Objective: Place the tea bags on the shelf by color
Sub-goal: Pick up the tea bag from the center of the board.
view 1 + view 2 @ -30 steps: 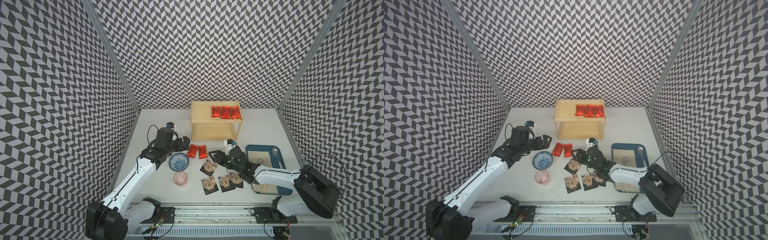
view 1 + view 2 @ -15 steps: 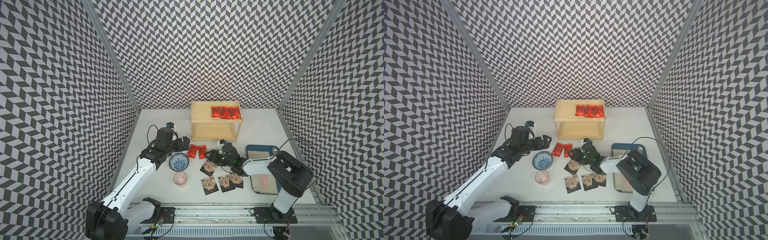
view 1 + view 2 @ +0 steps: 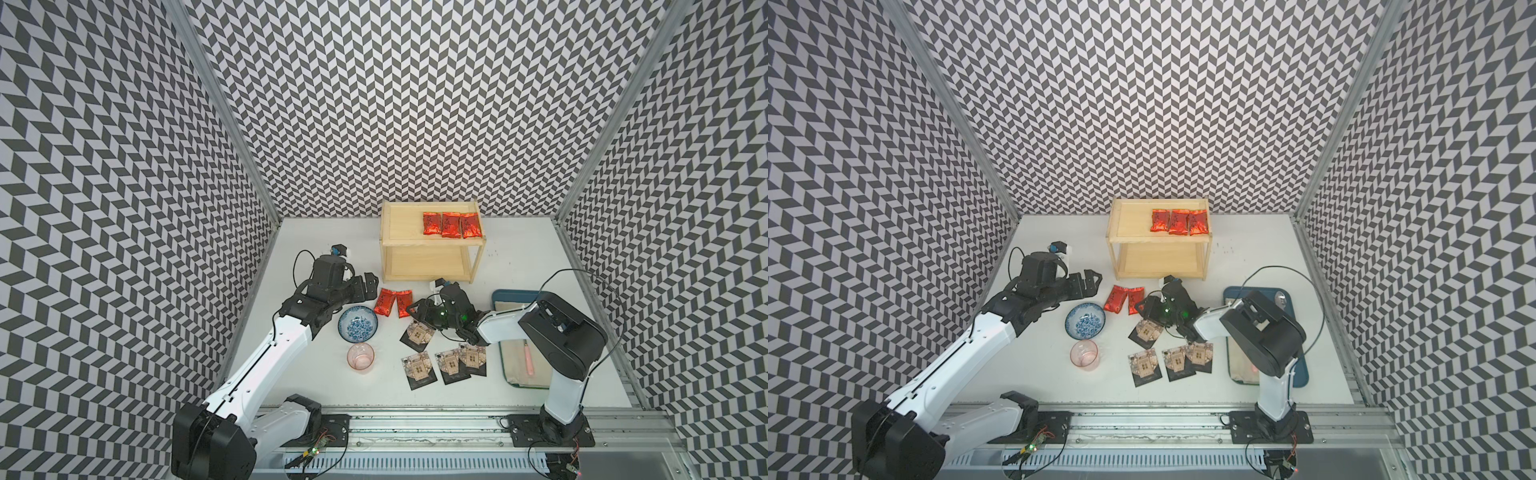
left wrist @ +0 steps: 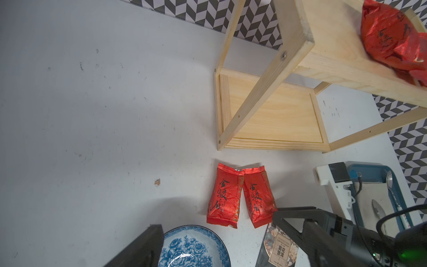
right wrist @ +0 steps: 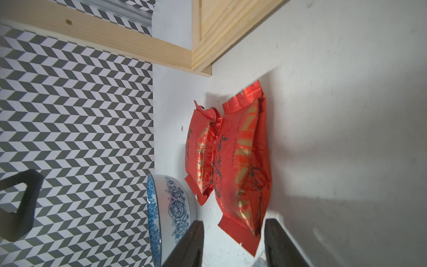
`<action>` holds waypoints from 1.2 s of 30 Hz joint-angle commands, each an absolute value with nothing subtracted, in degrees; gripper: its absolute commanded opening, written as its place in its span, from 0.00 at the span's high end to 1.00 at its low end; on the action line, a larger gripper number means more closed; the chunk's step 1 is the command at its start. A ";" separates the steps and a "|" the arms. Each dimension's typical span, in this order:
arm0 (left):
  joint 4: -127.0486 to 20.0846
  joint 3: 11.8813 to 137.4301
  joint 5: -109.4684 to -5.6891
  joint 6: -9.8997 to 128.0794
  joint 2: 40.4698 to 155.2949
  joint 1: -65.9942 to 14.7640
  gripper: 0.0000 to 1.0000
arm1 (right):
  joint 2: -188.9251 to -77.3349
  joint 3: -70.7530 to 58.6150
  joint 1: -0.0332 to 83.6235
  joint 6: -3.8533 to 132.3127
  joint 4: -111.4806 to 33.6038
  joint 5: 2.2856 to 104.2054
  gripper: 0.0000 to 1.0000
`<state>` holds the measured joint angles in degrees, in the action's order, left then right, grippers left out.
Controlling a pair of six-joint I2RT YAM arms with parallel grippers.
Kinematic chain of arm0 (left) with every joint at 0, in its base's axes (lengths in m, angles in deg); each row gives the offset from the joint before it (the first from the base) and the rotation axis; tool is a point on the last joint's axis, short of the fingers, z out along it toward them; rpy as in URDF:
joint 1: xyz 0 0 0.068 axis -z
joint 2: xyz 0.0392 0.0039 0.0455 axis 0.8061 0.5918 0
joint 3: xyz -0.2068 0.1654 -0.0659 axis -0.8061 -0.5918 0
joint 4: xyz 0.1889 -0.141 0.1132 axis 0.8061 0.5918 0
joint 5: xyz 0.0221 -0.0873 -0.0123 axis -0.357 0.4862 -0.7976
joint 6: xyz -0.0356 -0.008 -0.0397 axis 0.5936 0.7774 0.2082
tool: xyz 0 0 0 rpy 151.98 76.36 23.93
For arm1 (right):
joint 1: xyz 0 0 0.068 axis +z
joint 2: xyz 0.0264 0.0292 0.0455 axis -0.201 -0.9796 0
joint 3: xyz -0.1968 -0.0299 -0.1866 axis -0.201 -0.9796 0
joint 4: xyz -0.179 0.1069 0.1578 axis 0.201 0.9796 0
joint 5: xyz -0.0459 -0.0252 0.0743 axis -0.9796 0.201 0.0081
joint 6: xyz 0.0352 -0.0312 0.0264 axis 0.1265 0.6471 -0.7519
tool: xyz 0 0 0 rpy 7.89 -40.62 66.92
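White surface, chevron-patterned walls on three sides: the right pincer [image 5: 233, 242] lies low over the surface, its jaws apart on either side of the near end of a red tea bag [image 5: 242, 166] and not clamped on it. A second red tea bag [image 5: 201, 157] lies against that one, edges touching. From the other side of the pair the left pincer [image 3: 369, 286] hovers with its jaws spread wide and nothing between them.

Three red tea bags [image 3: 451, 224] already sit in a row on the top board of the shelf [image 3: 399, 232], toward one end. The lower board [image 3: 424, 262] is bare. The red pair and four black tea bags [image 3: 451, 365] lie on the surface in front of the shelf, so the job looks about a third done, with the black ones not yet begun.

Obstacles are close. A blue patterned bowl [image 3: 357, 324] stands just beside the red pair, and a pink glass [image 3: 360, 358] near it. One black tea bag [image 3: 417, 336] lies right under the right arm's wrist. Because the two red bags touch, lifting one may well drag its neighbour. A blue tray [image 3: 505, 293] lies partly hidden beneath the right arm.
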<state>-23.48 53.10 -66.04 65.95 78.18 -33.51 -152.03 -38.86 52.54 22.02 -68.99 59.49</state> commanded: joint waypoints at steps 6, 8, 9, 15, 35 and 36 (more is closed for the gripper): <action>-23.28 52.89 -66.29 65.42 77.20 -33.94 0.01 | -154.56 -37.69 51.52 21.92 -71.89 61.02 0.65; -23.28 52.88 -66.40 65.42 77.21 -33.99 0.01 | -154.82 -37.43 51.33 21.87 -71.83 61.19 0.69; -23.28 52.86 -66.43 65.42 77.22 -33.96 0.01 | -154.94 -37.33 51.30 21.89 -71.83 61.28 0.70; -23.19 52.79 -66.47 65.42 77.29 -33.97 0.01 | -155.75 -36.25 51.06 21.75 -72.21 61.64 0.77; -23.02 52.70 -67.26 65.51 77.33 -33.96 0.01 | -145.01 -42.76 49.12 18.96 -68.56 58.97 1.00; -23.02 52.79 -67.26 65.59 77.21 -33.98 0.01 | -142.89 -44.01 49.12 18.39 -68.40 58.55 1.00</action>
<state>-23.32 53.10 -66.41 65.92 78.18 -33.62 -148.58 -41.85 49.31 19.88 -67.53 60.29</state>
